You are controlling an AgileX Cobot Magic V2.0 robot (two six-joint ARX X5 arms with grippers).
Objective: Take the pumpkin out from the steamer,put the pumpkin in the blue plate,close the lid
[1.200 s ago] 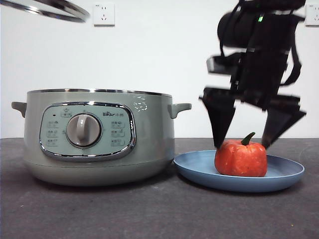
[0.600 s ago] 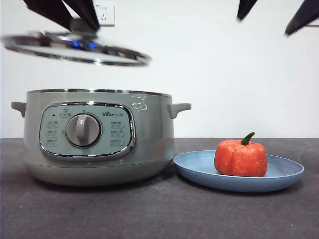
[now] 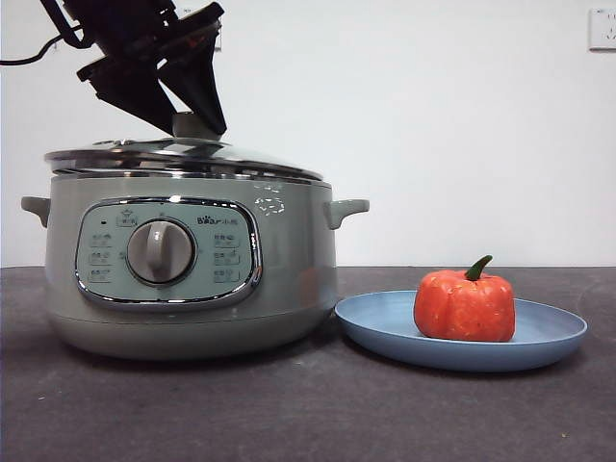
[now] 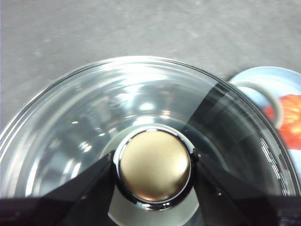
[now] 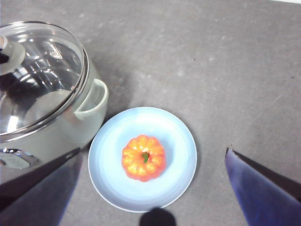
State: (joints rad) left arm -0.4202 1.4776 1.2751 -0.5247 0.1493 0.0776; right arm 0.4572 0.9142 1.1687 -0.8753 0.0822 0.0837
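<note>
The left gripper [image 4: 153, 172] is clamped on the knob [image 4: 154, 165] of the lid [image 3: 183, 159], one black jaw pressed on each side. The lid sits on the steamer [image 3: 188, 265], its steel rim on the pot's top edge, slightly tilted in the front view. Beside the steamer, the pumpkin [image 3: 465, 304] rests upright in the blue plate [image 3: 549, 337], stem up. A few seconds ago the lid hung in the air well above the pot; now it is down on it. The left arm reaches down from the upper corner of the front view. The right gripper [image 5: 150, 188] hangs high over the plate, its jaws wide apart, holding nothing.
</note>
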